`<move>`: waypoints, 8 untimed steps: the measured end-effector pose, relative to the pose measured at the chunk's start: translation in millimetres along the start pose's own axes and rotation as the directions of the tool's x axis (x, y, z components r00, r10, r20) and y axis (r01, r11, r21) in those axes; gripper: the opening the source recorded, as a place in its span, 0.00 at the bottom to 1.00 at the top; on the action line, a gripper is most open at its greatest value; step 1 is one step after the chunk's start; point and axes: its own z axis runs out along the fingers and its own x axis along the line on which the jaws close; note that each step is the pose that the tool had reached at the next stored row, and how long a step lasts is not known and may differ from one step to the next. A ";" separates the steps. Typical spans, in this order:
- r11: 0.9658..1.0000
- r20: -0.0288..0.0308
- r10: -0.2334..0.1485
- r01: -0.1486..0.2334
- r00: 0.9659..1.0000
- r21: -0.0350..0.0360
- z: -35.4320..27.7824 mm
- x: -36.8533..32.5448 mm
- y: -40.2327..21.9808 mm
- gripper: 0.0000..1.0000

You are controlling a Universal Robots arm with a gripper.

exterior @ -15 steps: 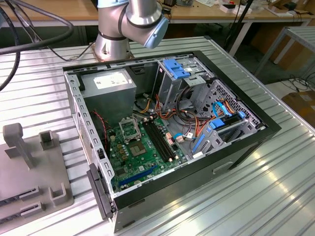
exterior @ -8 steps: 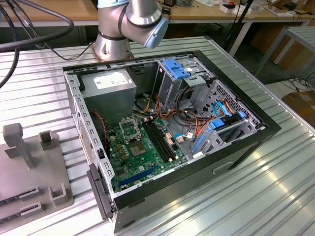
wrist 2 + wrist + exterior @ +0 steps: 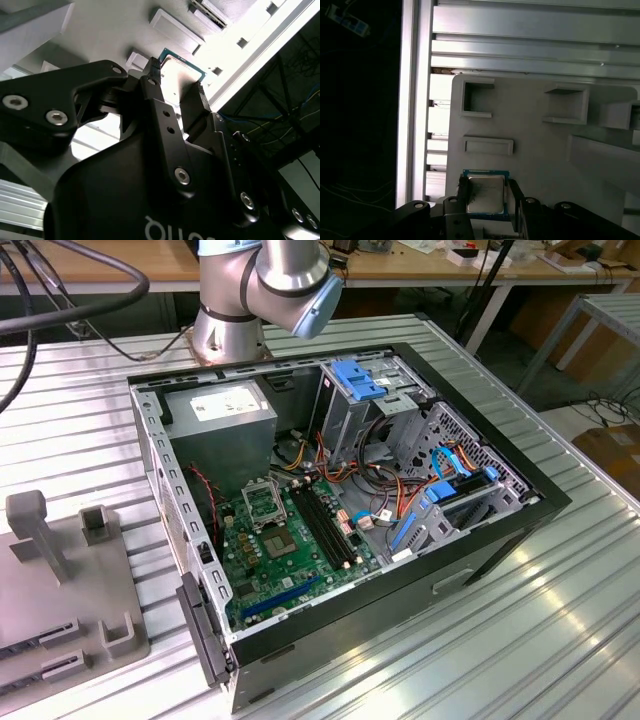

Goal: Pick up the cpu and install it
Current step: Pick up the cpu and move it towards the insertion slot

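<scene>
Tool (image 3: 487,201): narrow, pinched on two opposite edges of the cpu (image 3: 485,194). Gripping the edges keeps the pads off the metal top.
Cpu: right between the fingers, lying flat, silver face toward the wrist.
Tray (image 3: 540,150): grey, just beyond the tool tip; I can't tell whether the cpu is clear of it.
Socket (image 3: 262,502): on the green board inside the case, well apart from the tool.

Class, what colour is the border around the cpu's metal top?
Blue-green on the cpu, clearest in the first wrist view.
</scene>
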 end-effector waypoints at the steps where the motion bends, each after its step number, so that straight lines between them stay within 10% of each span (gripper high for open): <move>1: 1.000 0.000 0.000 0.000 1.000 0.000 -0.3 0.0 0.0 0.41; 8: 1.000 0.000 0.000 0.000 1.000 0.000 -3.7 0.2 -0.1 0.41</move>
